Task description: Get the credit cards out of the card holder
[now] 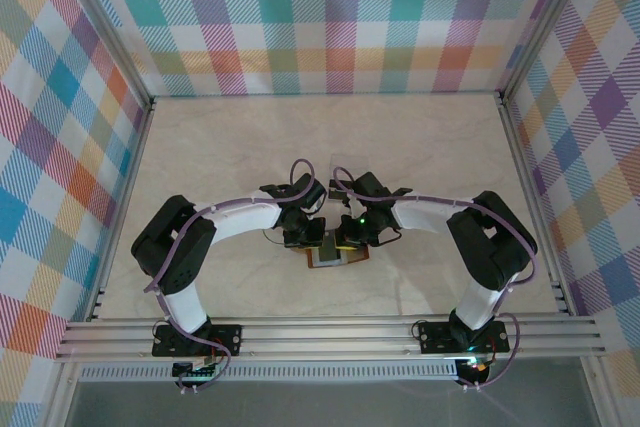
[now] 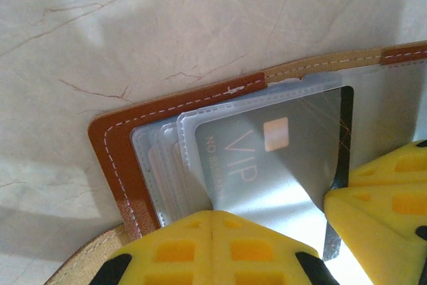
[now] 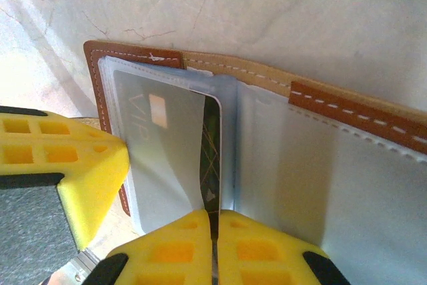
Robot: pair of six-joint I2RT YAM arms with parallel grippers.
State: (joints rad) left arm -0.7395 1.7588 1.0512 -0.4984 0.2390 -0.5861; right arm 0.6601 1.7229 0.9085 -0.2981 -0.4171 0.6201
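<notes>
Card holder (image 1: 338, 257) open flat on desk (image 1: 240, 157), centre of top view, tucked under both wrists. Left fingers (image 2: 173, 251) clenched together on lower edge of clear sleeve stack (image 2: 157, 165), bottom centre of left wrist view. Grey VIP credit card (image 2: 267, 165) sits in front sleeve, dark edge sticking out sideways. Right fingers (image 3: 267, 251) pinched on that exposed edge, bottom centre of right wrist view. Holder's brown stitched border at upper left in both wrist views.
</notes>
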